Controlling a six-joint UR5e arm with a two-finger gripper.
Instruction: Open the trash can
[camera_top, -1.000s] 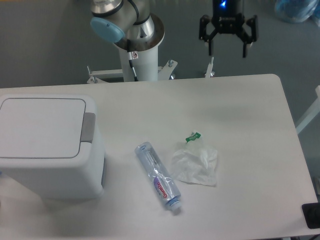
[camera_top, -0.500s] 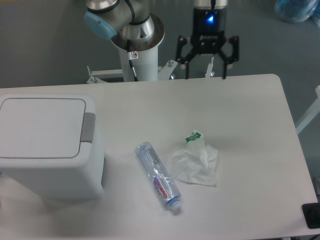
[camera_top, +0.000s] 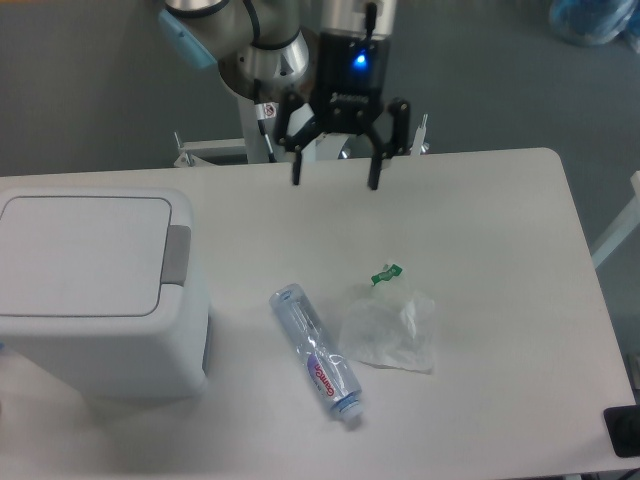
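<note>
The trash can (camera_top: 95, 290) is a large white boxy bin at the table's left edge. Its flat lid (camera_top: 85, 255) is down, with a grey push tab (camera_top: 177, 255) on the right side. My gripper (camera_top: 335, 183) hangs above the back of the table, to the right of and behind the bin, well apart from it. Its two black fingers (camera_top: 297, 170) are spread wide with nothing between them. A blue light glows on the wrist.
A clear plastic bottle (camera_top: 316, 355) lies on the white table (camera_top: 480, 230) in front of the gripper. Next to it on the right sits a crumpled clear plastic bag (camera_top: 392, 328) with a green tag. The arm's base post (camera_top: 270, 110) stands behind the table.
The gripper has moved left, forward and a little up, from beyond the back right edge to above the back middle. It stays open. The bin, bottle and bag have not moved.
</note>
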